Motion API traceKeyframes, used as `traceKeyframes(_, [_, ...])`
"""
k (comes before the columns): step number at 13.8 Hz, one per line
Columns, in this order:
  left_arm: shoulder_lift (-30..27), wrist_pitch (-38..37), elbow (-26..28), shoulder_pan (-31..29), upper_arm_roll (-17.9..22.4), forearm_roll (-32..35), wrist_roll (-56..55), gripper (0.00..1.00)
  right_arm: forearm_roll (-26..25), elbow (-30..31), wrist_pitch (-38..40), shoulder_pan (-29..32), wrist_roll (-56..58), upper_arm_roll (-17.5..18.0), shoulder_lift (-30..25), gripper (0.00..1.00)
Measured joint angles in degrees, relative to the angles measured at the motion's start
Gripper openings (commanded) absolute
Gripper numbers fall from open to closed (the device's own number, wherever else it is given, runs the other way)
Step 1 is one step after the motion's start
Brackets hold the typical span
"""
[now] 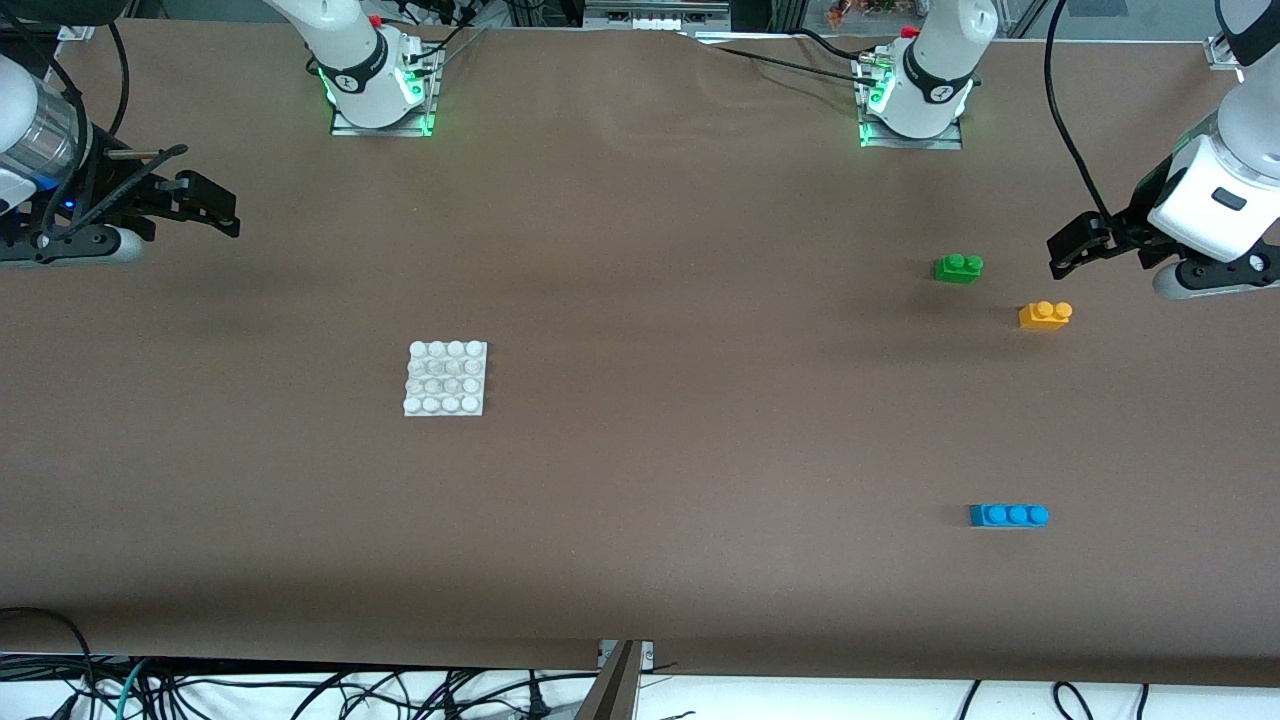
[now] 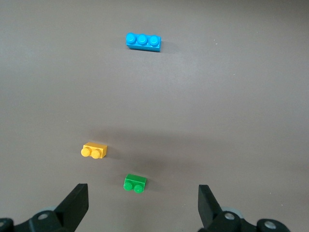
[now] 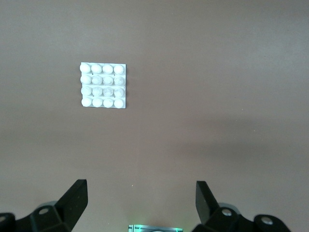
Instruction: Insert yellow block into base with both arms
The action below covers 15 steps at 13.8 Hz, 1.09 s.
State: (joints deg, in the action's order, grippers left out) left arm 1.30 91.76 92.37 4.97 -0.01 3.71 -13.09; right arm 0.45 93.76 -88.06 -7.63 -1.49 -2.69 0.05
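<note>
The yellow block (image 1: pixel 1045 315) lies on the brown table toward the left arm's end, with two studs on top; it also shows in the left wrist view (image 2: pixel 94 151). The white base (image 1: pixel 446 378) lies flat toward the right arm's end and shows in the right wrist view (image 3: pixel 103 85). My left gripper (image 1: pixel 1062 252) hangs open and empty in the air at the table's end, beside the green and yellow bricks; its jaws stand wide apart in the left wrist view (image 2: pixel 143 203). My right gripper (image 1: pixel 225 210) hangs open and empty over the table's other end (image 3: pixel 141 200), apart from the base.
A green two-stud brick (image 1: pixel 958 267) lies close to the yellow block, farther from the front camera (image 2: pixel 134 183). A blue three-stud brick (image 1: pixel 1009 515) lies nearer the front camera (image 2: pixel 143 41). The arms' bases (image 1: pixel 380 95) stand along the table's back edge.
</note>
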Motion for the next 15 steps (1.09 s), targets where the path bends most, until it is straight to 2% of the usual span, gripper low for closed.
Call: traceKeyframes(15, [0.00,-0.19,-0.02,-0.05,0.06,-0.34,0.00,1.00,-0.07,3.98,-4.13,0.03,0.00,0.62,-2.29,0.99])
